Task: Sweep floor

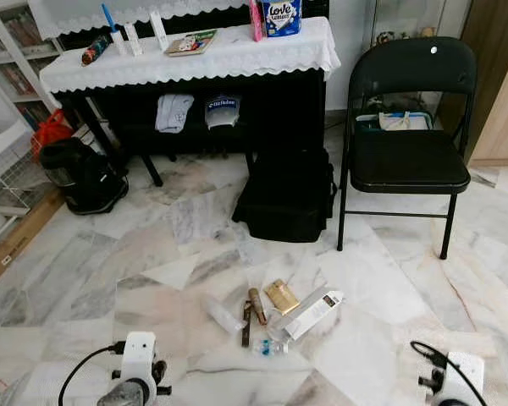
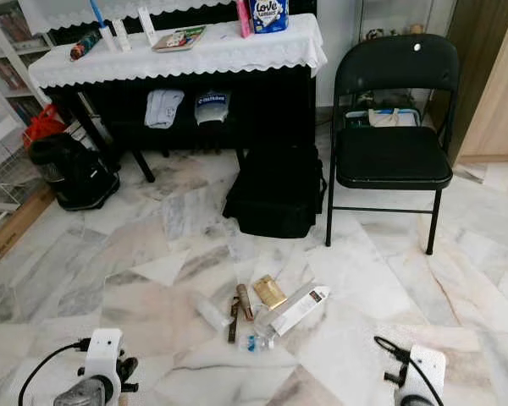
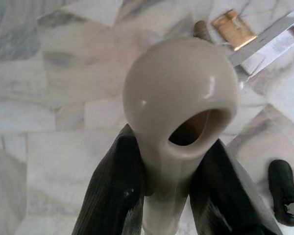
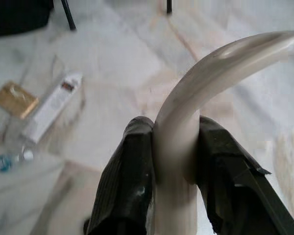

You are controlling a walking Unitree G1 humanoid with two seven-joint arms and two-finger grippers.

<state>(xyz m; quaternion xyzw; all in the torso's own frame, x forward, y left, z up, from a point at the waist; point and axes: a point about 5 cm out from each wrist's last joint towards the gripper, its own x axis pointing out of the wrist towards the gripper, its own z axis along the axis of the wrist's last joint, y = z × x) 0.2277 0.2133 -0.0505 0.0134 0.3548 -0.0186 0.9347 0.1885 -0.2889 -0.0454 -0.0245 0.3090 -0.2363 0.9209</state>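
Litter (image 1: 275, 313) lies clustered on the marble floor (image 1: 389, 279) ahead; my left claw (image 3: 169, 196) grips a rounded handle (image 3: 179, 98), my right claw (image 4: 174, 171) a curved handle (image 4: 210, 78), and I judge a hard stroke could scatter pieces under the chair (image 1: 406, 161).

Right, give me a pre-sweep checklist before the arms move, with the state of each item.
1. Left gripper holds a tool: ok, its fingers clamp a beige handle end with a hole.
2. Right gripper holds a tool: ok, shut on a curved beige handle.
3. Which tool is broom and which is dustpan: cannot tell, the working ends are out of view.
4. Litter located: ok, a white box, gold packet, brown tube and small bottle lie together on the marble floor just ahead.
5. Obstacles near the pile: not ok, a black bag and folding chair stand close behind it.
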